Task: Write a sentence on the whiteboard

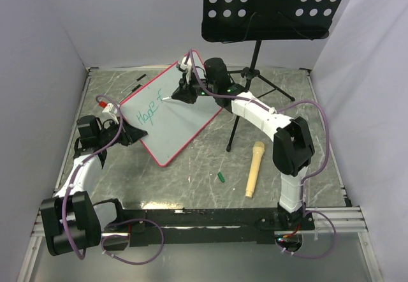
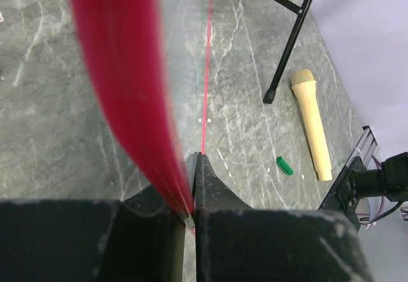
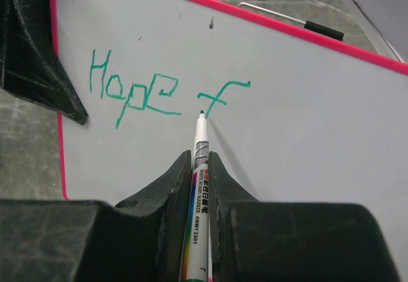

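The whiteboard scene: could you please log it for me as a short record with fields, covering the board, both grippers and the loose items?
whiteboard: pink-red frame, lying at an angle on the left half of the table
writing: "Hope f" in teal-green, sentence unfinished
left gripper: shut on the whiteboard's frame edge
right gripper: shut on a marker, its tip at the foot of the "f"
loose items: pale microphone and small green cap, right of the board
behind: black music stand
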